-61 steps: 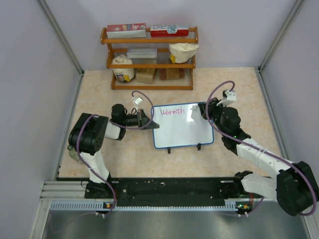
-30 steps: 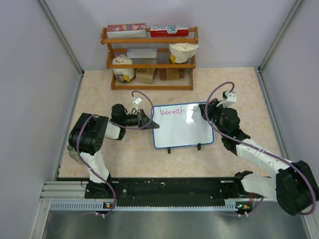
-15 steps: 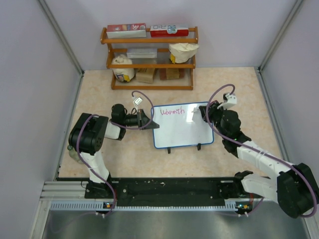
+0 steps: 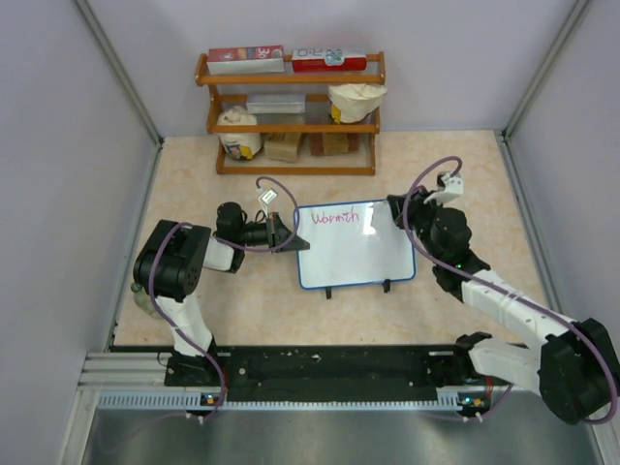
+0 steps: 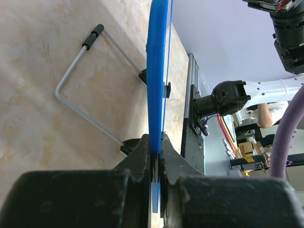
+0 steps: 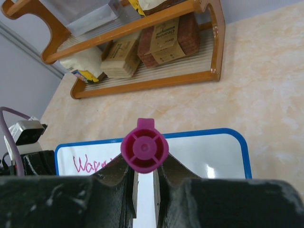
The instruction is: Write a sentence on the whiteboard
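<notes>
The whiteboard (image 4: 354,247), white with a thin blue frame and two black feet, lies mid-table with pink writing "Warmth" along its top left. My left gripper (image 4: 288,236) is shut on the board's left edge; in the left wrist view the blue frame (image 5: 156,71) runs edge-on between the jaws. My right gripper (image 4: 395,215) is shut on a magenta marker (image 6: 144,146) over the board's top right area (image 6: 209,152). The marker's tip is hidden below the fingers.
A wooden shelf rack (image 4: 291,111) with boxes, jars and bags stands at the back, also in the right wrist view (image 6: 142,52). The board's wire stand (image 5: 85,90) shows behind it. Walls close in left and right.
My right gripper with the marker has hardly moved over the board's top right. The writing looks the same. The left gripper and board have not moved.
</notes>
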`<state>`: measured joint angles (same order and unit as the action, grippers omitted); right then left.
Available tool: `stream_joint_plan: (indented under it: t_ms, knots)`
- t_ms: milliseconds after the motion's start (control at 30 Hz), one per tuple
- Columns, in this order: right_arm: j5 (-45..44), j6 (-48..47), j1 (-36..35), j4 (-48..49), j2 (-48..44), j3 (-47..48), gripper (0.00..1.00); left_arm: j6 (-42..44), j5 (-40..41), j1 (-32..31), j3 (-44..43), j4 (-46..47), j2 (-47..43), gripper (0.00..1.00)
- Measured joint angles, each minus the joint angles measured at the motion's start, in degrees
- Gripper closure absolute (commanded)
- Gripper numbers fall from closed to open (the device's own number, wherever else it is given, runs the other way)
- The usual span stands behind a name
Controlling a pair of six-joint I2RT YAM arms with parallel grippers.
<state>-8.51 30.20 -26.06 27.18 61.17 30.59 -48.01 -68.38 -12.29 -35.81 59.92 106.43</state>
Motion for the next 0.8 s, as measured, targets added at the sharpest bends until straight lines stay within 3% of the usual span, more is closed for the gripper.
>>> stream_joint_plan:
  t_ms: [800]
  knots:
    - [-0.98,-0.55,0.0,1.31,4.72,1.33,1.0,-0.09,0.0,0.0,0.0,-0.02,0.0,1.0]
